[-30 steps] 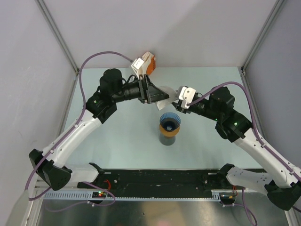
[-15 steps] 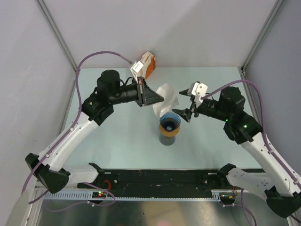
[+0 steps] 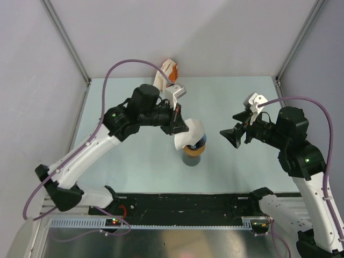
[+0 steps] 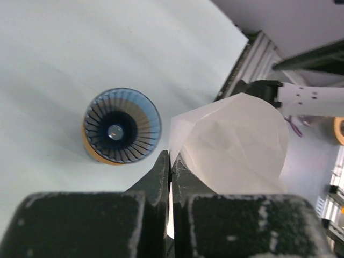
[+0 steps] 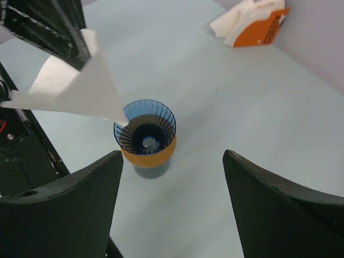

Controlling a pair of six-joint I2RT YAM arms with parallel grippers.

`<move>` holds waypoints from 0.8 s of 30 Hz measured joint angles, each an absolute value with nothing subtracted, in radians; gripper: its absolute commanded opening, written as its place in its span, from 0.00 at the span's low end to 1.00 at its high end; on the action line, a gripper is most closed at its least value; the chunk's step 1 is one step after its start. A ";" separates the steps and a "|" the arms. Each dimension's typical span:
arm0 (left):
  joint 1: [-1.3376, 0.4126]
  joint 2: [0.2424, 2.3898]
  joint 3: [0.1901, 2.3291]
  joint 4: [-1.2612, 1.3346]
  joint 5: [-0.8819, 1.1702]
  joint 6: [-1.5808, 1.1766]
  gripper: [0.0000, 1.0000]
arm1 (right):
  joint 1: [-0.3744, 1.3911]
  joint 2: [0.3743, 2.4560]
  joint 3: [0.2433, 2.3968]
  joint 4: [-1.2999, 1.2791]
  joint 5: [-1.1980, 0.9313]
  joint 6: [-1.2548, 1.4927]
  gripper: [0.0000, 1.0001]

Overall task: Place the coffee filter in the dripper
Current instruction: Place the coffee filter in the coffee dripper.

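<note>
The white paper coffee filter [image 3: 192, 133] hangs opened out from my left gripper [image 3: 181, 128], which is shut on its edge. In the left wrist view the filter [image 4: 231, 145] spreads to the right of the pinched fingertips [image 4: 164, 161]. The blue ribbed dripper [image 3: 198, 143] stands upright on an orange ring over a dark cup, and it is empty inside [image 5: 145, 131]. The filter's lower corner [image 5: 80, 91] hovers just over the dripper's near-left rim. My right gripper [image 3: 232, 137] is open and holds nothing, a little to the right of the dripper [image 4: 122, 125].
An orange and white pack of filters [image 5: 250, 21] lies at the back of the table near the wall, partly behind the left arm [image 3: 169, 72]. The black rail [image 3: 188, 204] runs along the near edge between the arm bases.
The left gripper shut on the filter and carried it down toward the dripper. The right gripper let go of it, opened wide and drew back to the right.
</note>
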State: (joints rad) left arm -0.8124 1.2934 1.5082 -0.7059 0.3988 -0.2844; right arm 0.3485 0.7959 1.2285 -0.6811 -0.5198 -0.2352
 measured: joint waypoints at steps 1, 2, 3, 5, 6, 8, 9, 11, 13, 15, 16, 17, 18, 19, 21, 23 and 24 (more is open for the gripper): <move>-0.812 1.321 1.530 -0.721 0.388 -0.277 0.00 | 0.342 0.799 1.231 -0.701 -0.516 -0.231 0.80; -0.812 1.349 1.550 -0.731 0.373 -0.269 0.00 | 0.337 0.804 1.234 -0.719 -0.512 -0.228 0.80; -0.812 1.378 1.568 -0.744 0.364 -0.261 0.00 | 0.332 0.809 1.237 -0.738 -0.509 -0.227 0.80; -0.812 1.431 1.597 -0.773 0.344 -0.253 0.00 | 0.326 0.818 1.244 -0.762 -0.507 -0.223 0.78; -0.812 1.451 1.607 -0.783 0.339 -0.251 0.00 | 0.323 0.823 1.250 -0.776 -0.505 -0.221 0.77; -0.812 1.496 1.630 -0.808 0.319 -0.244 0.00 | 0.319 0.840 1.264 -0.797 -0.505 -0.219 0.76; -0.812 1.517 1.640 -0.819 0.313 -0.242 0.00 | 0.318 0.848 1.271 -0.805 -0.505 -0.218 0.75; -0.812 1.547 1.657 -0.837 0.298 -0.236 0.12 | 0.315 0.858 1.281 -0.818 -0.505 -0.218 0.73; -0.813 1.570 1.668 -0.849 0.289 -0.231 0.31 | 0.312 0.867 1.295 -0.828 -0.505 -0.219 0.69; -0.814 1.582 1.669 -0.860 0.284 -0.225 0.50 | 0.311 0.876 1.309 -0.839 -0.505 -0.221 0.63; -0.814 1.585 1.670 -0.867 0.283 -0.222 0.57 | 0.311 0.882 1.318 -0.843 -0.505 -0.222 0.60; -0.814 1.586 1.670 -0.873 0.285 -0.220 0.65 | 0.311 0.889 1.327 -0.845 -0.505 -0.223 0.57; -0.808 1.586 1.671 -0.881 0.293 -0.222 0.71 | 0.311 0.901 1.340 -0.849 -0.505 -0.228 0.54; -0.804 1.586 1.675 -0.886 0.301 -0.218 0.74 | 0.311 0.911 1.349 -0.850 -0.506 -0.231 0.51; -0.783 1.586 1.690 -0.891 0.344 -0.224 0.76 | 0.313 0.941 1.375 -0.857 -0.506 -0.241 0.44; -0.733 1.581 1.720 -0.897 0.405 -0.228 0.76 | 0.324 0.979 1.406 -0.864 -0.505 -0.250 0.38; -0.706 1.576 1.734 -0.896 0.426 -0.228 0.75 | 0.332 0.997 1.420 -0.866 -0.504 -0.254 0.35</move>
State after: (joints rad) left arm -0.7059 1.5757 1.7336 -0.8963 0.4263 -0.2283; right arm 0.3321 0.9974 1.4200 -0.8658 -0.5037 -0.2539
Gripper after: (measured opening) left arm 0.759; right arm 0.437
